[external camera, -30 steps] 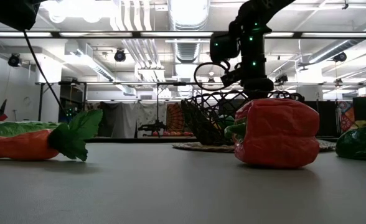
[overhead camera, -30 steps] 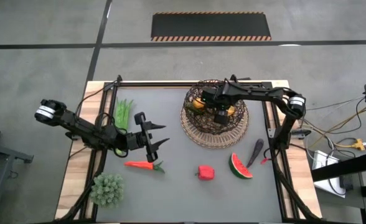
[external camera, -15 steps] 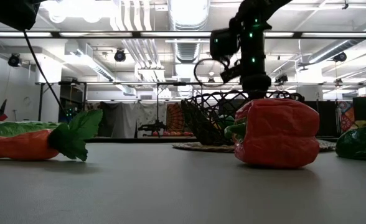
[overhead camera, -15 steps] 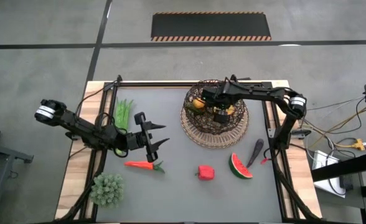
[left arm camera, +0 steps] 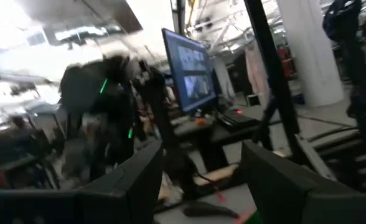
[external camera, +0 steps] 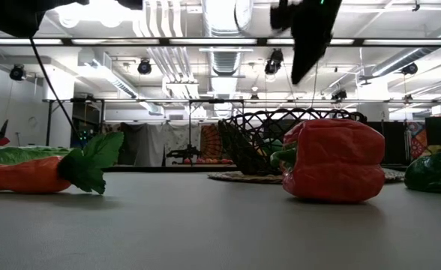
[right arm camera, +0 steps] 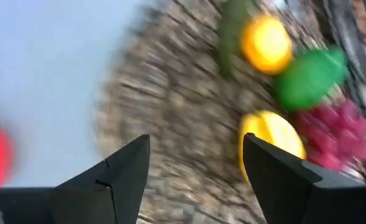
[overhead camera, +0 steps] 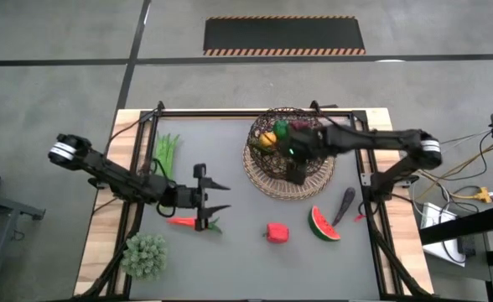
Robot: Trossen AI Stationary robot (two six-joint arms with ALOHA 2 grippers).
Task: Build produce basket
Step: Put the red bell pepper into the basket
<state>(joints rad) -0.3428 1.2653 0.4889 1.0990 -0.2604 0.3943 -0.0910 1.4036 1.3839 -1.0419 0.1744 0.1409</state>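
Two dark jointed arms, silver-white joint bands, black two-finger pincers, green indicator light

My two dark fingers [left arm camera: 139, 186] are standing apart, with nothing between them, and I am looking level past them into the room. A blurred dark arm [left arm camera: 99, 118] with small green lights on it is hanging ahead of me. Beyond it a monitor [left arm camera: 190, 71] is showing a lit screen, standing on a desk [left arm camera: 229, 127] with small things lying on top that I cannot make out. A dark post [left arm camera: 270, 74] is crossing in front of a pale column [left arm camera: 307, 50]. Low between my fingers, a grey tabletop [left arm camera: 223, 202] is carrying a dark long thing [left arm camera: 201, 210] and a green scrap [left arm camera: 253, 218] at the very edge.
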